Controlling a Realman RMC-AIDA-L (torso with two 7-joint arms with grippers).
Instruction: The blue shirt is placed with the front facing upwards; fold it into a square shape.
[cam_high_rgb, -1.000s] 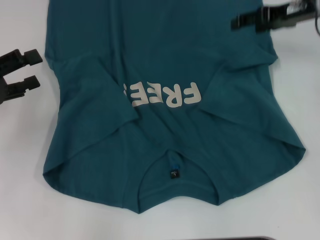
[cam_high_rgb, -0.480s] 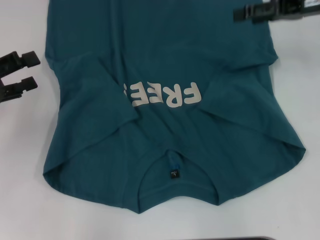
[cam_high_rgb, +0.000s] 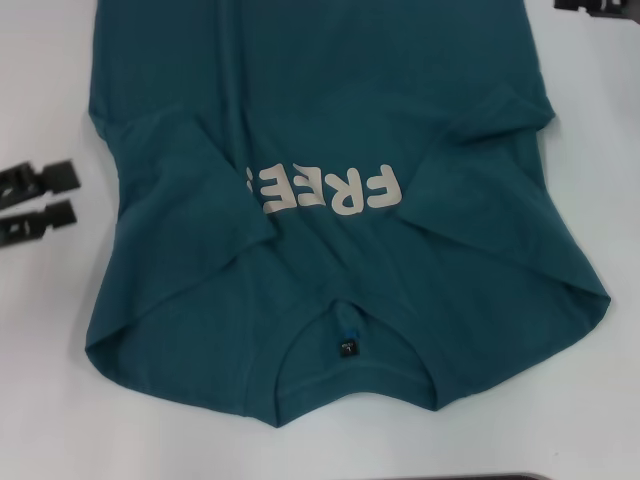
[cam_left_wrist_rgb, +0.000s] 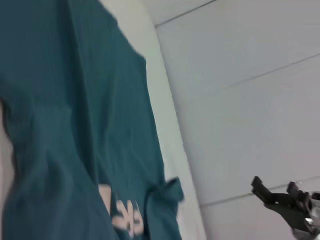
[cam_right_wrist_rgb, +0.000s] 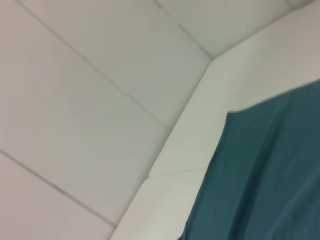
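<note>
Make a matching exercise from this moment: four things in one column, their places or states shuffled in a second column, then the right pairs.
Things:
1. blue shirt
2. "FREE" lettering
3. left gripper
4. neck label

Places or states:
A. open and empty, above the bare table off the shirt's left edge
B. spread flat on the table, both sleeves folded in over the chest
C. dark, with a blue tab, inside the collar at the near edge
D. pale, partly covered by the left folded-in sleeve

Pairs: 1-B, 2-D, 3-A, 4-C
</note>
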